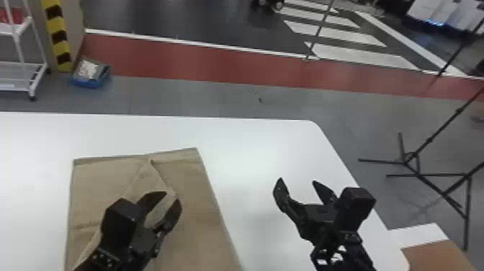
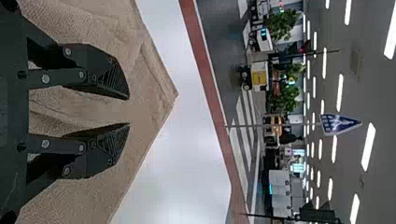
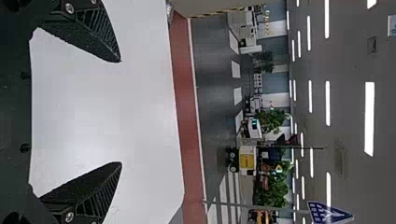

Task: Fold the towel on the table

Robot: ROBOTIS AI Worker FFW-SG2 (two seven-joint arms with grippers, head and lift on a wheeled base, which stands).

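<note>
The tan towel [image 1: 196,216] lies on the left part of the white table, with a folded-over flap and creases on top of it. Above that flap is my left gripper [image 1: 169,200], its fingers parted. In the left wrist view the left gripper [image 2: 129,111] stands open over the towel [image 2: 144,98], nothing clearly between its fingertips. My right gripper [image 1: 297,182] is open over bare table to the right of the towel; the right wrist view shows the right gripper [image 3: 121,112] with its fingers wide apart.
The white table [image 1: 252,151] has a rounded far right corner. A brown surface [image 1: 435,256] is at the lower right, beside the table. Black stand legs [image 1: 428,180] are on the floor at the right, and a blue tray [image 1: 90,75] lies beyond the table at the left.
</note>
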